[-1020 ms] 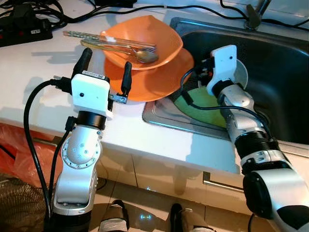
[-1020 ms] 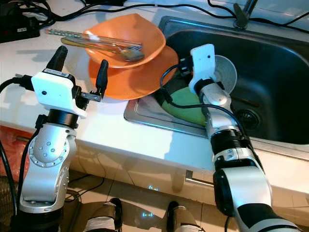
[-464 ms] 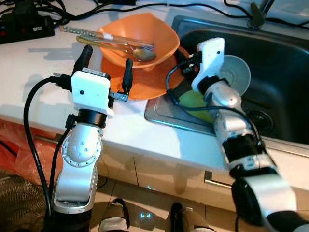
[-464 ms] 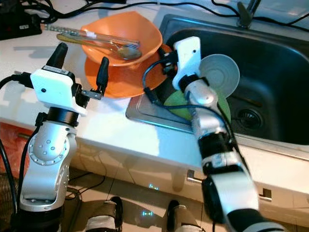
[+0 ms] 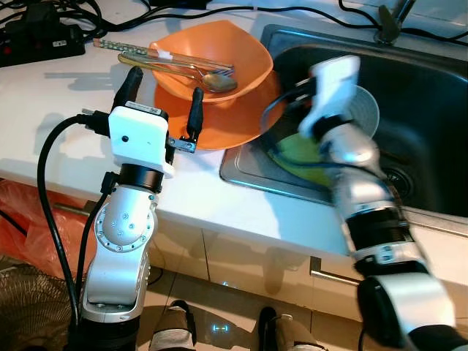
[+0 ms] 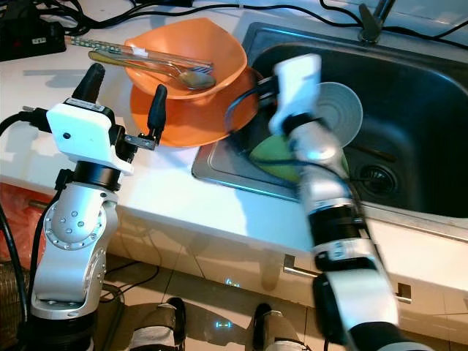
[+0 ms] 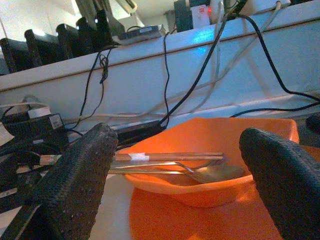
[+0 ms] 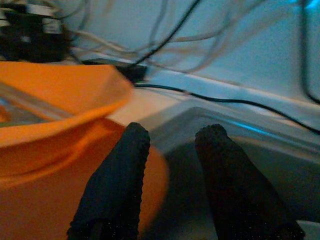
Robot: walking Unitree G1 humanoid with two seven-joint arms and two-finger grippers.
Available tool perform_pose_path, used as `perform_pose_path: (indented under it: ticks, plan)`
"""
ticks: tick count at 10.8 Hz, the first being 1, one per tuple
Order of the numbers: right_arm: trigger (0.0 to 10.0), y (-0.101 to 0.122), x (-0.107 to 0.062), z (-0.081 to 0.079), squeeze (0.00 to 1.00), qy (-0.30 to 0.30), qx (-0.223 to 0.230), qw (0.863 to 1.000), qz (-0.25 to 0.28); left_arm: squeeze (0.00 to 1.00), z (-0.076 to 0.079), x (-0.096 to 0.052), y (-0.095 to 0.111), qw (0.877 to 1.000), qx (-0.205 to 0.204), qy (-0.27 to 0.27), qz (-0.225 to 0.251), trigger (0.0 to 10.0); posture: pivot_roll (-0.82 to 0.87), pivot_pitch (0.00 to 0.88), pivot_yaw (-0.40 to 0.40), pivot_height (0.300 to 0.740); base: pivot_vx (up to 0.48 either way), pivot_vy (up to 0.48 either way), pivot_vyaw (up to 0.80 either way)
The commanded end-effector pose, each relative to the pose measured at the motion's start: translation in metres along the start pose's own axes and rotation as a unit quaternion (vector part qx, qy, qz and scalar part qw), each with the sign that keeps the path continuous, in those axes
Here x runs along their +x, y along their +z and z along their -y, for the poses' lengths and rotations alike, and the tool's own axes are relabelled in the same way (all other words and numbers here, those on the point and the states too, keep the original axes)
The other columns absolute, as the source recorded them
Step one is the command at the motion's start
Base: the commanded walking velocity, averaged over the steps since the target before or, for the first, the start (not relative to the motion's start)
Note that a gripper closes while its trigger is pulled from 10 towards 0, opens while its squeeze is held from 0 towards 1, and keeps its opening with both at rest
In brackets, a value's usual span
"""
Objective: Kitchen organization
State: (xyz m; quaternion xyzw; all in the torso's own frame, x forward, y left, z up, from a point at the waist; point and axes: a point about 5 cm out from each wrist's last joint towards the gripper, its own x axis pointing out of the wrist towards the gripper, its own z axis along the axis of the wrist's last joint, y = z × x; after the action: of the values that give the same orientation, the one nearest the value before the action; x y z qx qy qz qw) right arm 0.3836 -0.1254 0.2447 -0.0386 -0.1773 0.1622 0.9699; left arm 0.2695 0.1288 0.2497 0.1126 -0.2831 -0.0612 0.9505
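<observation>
Left tool (image 5: 162,86) hangs above the white tabletop (image 5: 51,139) just in front of the orange plate (image 5: 234,121), its two black fingers spread wide with nothing between them. In the left wrist view those fingers (image 7: 80,177) frame the orange bowl (image 7: 210,150) and the plate beneath it without touching either.

Taking the orange plate as the landmark: the orange bowl (image 5: 216,55) sits on top of it, toward its far side. A metal spoon (image 5: 212,79) lies in the bowl with its head near the middle, and a fork and a pair of chopsticks (image 5: 139,50) lie across the bowl beside it, their handles sticking out past the rim on the robot's left. The plate's right edge overhangs the rim of the steel sink (image 5: 431,110).

To the right of the plate, the right tool (image 8: 170,160) reaches over the near left part of the sink. The head views show this arm blurred, so its fingertips are hidden there behind its white wrist housing. In the right wrist view the two fingers (image 8: 117,185) stand a little apart, empty, with the plate's edge beside one of them and the sink wall ahead.

Inside the sink, right of the plate, a green plate (image 5: 296,157) leans low against the near wall, and a pale grey-white plate (image 5: 362,110) stands tilted behind the right arm. Beyond the orange plate, black cables (image 5: 183,18) trail along the back of the tabletop, and a black power strip (image 5: 40,44) lies at the far left.
</observation>
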Motion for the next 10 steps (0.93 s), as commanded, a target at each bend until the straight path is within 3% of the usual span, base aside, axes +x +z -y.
perform_pose_path:
  ticks: [1, 3, 5, 7, 10]
  plan:
    - [10.0, 0.004, -0.001, 0.014, 0.0, -0.028, -0.003, 1.0, 0.002, 0.0, 0.003, 0.0, 0.004, 1.0, -0.005, -0.009, 0.009, 10.0, 0.21, 0.242, -0.038, 0.74, 0.0, 0.0, 0.0]
    - [10.0, 0.0, -0.003, 0.031, 0.0, -0.051, -0.025, 0.998, -0.015, 0.0, 0.004, -0.001, 0.004, 1.0, -0.006, -0.015, 0.006, 10.0, 0.21, 0.236, -0.034, 0.74, 0.0, 0.0, 0.0]
    - [10.0, -0.009, -0.004, 0.035, 0.0, -0.05, -0.042, 0.997, -0.037, 0.0, 0.006, 0.0, 0.005, 1.0, -0.006, -0.021, 0.007, 10.0, 0.21, 0.235, -0.035, 0.74, 0.0, 0.0, 0.0]
    - [10.0, -0.024, -0.006, 0.025, 0.0, -0.037, -0.04, 0.997, -0.06, 0.0, 0.005, 0.001, 0.007, 1.0, -0.005, -0.024, 0.01, 10.0, 0.22, 0.24, -0.033, 0.74, 0.0, 0.0, 0.0]
    - [10.0, -0.025, -0.004, 0.01, 0.0, -0.016, -0.026, 0.998, -0.053, 0.0, 0.004, 0.002, 0.007, 1.0, -0.002, -0.025, 0.01, 10.0, 0.22, 0.242, -0.032, 0.74, 0.0, 0.0, 0.0]
